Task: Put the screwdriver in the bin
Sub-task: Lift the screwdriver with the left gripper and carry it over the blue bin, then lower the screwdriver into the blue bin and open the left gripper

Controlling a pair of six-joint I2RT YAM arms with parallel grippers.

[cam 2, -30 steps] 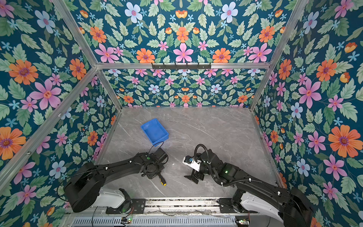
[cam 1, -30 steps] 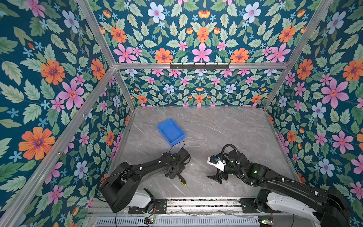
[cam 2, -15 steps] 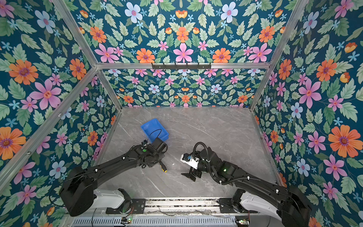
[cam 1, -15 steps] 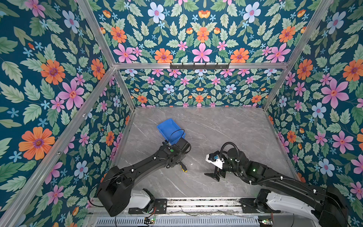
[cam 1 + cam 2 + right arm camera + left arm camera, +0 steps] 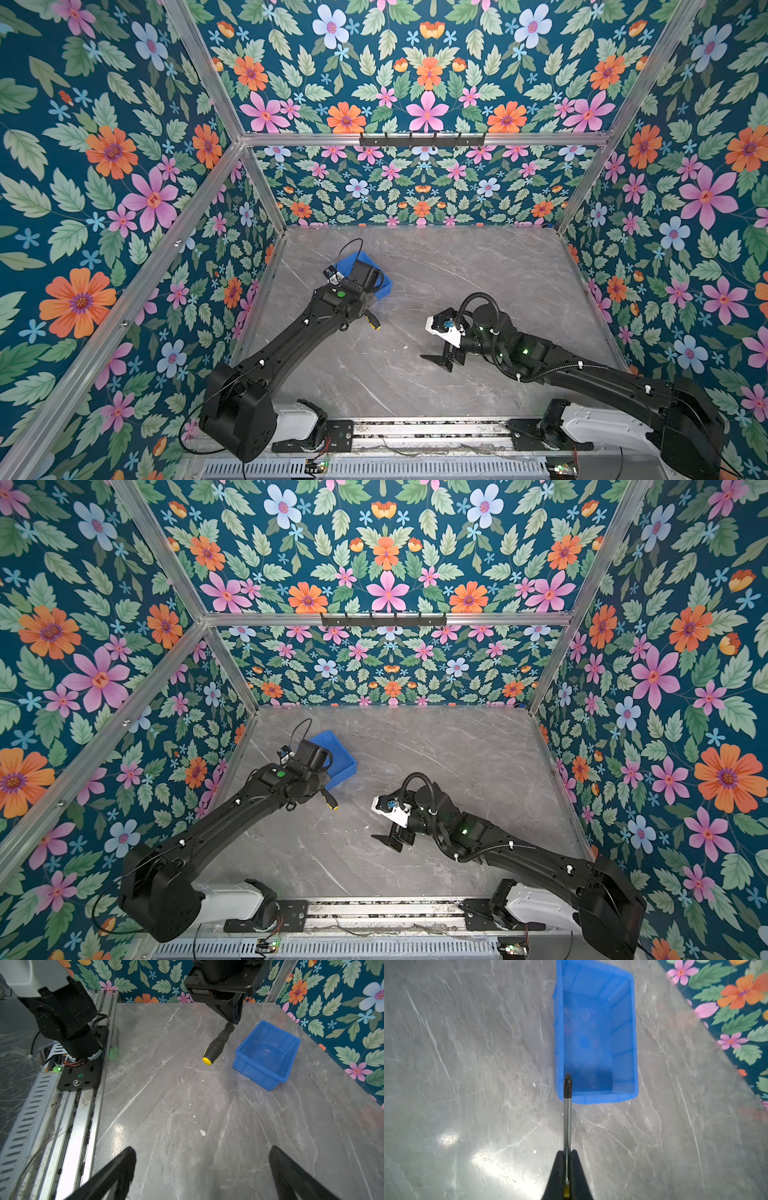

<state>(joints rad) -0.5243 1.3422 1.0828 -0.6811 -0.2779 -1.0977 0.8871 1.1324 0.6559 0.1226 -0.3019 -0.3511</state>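
Blue bin (image 5: 384,286) at 12 o'clock of the screwdriver (image 5: 372,320) in a top view; tip at its rim | left gripper (image 5: 566,1155) pinching shaft; right gripper (image 5: 201,1148) spread | step: carrying; next: advance, release

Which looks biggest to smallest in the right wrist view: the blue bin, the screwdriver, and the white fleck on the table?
1. blue bin, clearly the largest
2. screwdriver, with only its handle showing
3. white fleck, tiny even though it lies nearest the camera
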